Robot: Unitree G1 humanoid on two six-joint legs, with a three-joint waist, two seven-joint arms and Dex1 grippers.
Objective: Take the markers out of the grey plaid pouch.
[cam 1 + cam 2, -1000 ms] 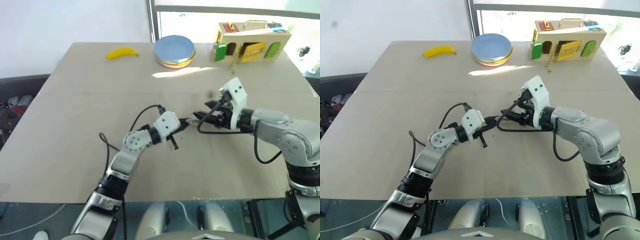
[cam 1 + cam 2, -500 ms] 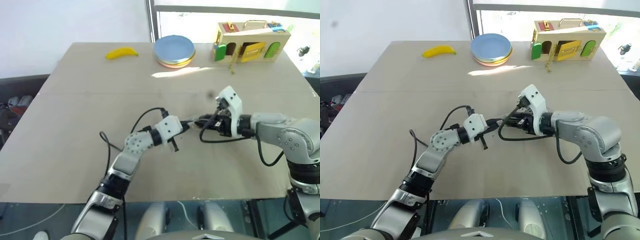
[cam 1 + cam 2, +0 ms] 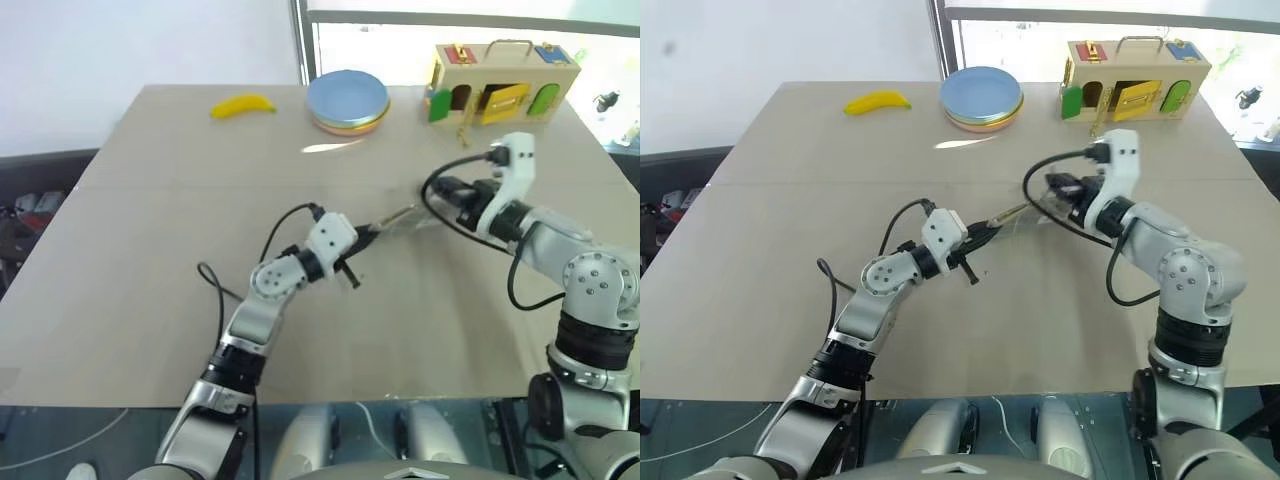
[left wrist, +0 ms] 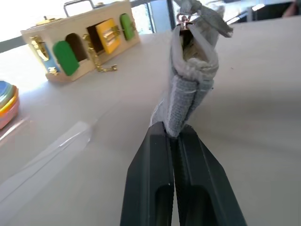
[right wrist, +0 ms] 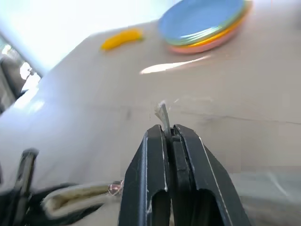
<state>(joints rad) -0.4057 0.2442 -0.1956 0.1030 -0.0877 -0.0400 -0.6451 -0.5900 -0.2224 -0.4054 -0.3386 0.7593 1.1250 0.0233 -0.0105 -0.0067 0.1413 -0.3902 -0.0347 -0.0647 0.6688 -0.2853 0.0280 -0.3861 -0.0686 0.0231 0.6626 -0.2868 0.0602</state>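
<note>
We held the grey plaid fabric pouch (image 4: 190, 80) clear of the broad tan tabletop (image 3: 150, 250), about midway across it, with one short end clamped between the two black fingers of the left gripper (image 4: 173, 134). That grip looked chosen to anchor the case and keep its zipped edge turned toward the other arm. The cloth was soft and woven, crossed by thin white lines. It stood on edge from the pinch, and its mouth gaped enough to show olive-tan lining and something pale inside. A small metal zipper pull (image 4: 181, 19) hung at the far end.

The right gripper (image 5: 168, 132) sat just past that open end, its fingers pressed together. A thin pale sliver (image 5: 162, 114) rose at their tips, though we could not tell what it was or whether it was truly pinched. We could not make out the markers, so we judged them most likely to be inside the pouch.

Along the far edge of the table, well apart from the work, lay a smooth yellow banana (image 3: 245, 104), a stack of round pastel plates (image 3: 348, 98) and a pale wooden latch box with coloured doors (image 3: 505, 75).
</note>
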